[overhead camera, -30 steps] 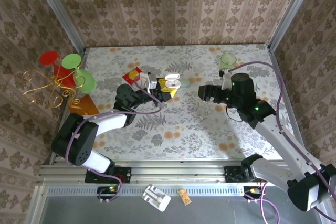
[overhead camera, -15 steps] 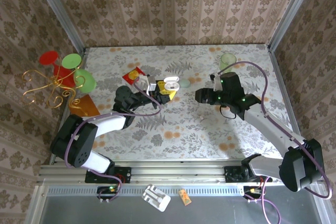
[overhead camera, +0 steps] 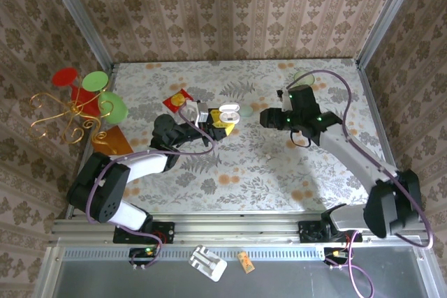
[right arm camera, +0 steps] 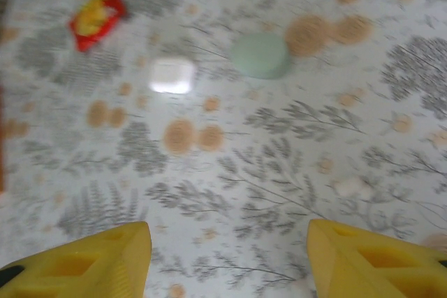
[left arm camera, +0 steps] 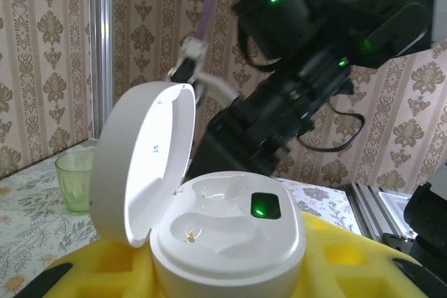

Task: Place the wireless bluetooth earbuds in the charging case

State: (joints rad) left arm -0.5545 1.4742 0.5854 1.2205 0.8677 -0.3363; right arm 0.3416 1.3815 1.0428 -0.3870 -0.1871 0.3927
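Swinging its elbow toward the upper left of the top view, the right gripper had crept closer to the charging case, fingers spread and empty. We saw the left gripper clamped on the case, lid open, both sockets bare. Of the wireless bluetooth earbuds, one likely speck lay on the table, lower right in the right wrist view; neither was seated.

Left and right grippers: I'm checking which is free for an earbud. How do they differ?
The left gripper is shut on the charging case, lid open; the right gripper is open and holds nothing. The left gripper points right, the right gripper points left toward it. Both have yellow fingers.
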